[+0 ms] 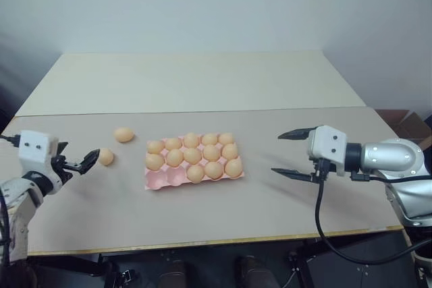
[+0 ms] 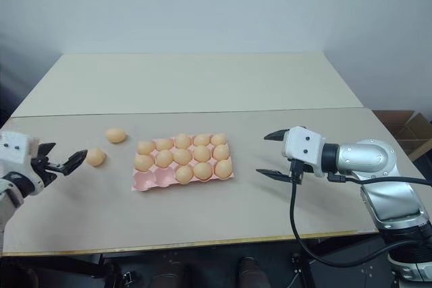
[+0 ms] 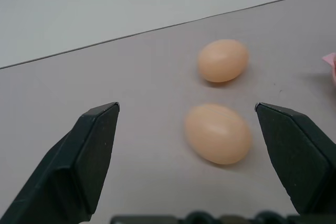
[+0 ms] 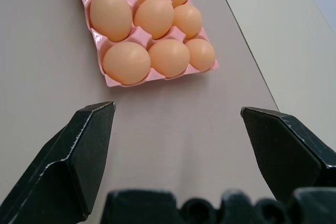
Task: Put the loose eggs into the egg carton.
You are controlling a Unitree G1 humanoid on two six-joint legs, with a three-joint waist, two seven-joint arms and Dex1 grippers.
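The pink egg carton [image 1: 160,180] lies mid-table, nearly full of tan eggs, with two bare cups at its near left corner. Two loose eggs rest on the table to its left: one [image 1: 123,135] farther back, one [image 1: 106,157] nearer. My left gripper [image 1: 79,156] stands open just left of the nearer egg, which the left wrist view shows as an egg [image 3: 218,134] lying between the spread fingers and a little ahead of them, untouched. My right gripper [image 1: 277,154] hovers open and empty right of the carton, pointing at its filled end [image 4: 157,51].
The table is made of a grey front board [image 1: 270,214] and a paler back board [image 1: 202,79], joined at a seam. A cardboard box [image 1: 413,126] stands beyond the table's right edge. The front edge runs close below both arms.
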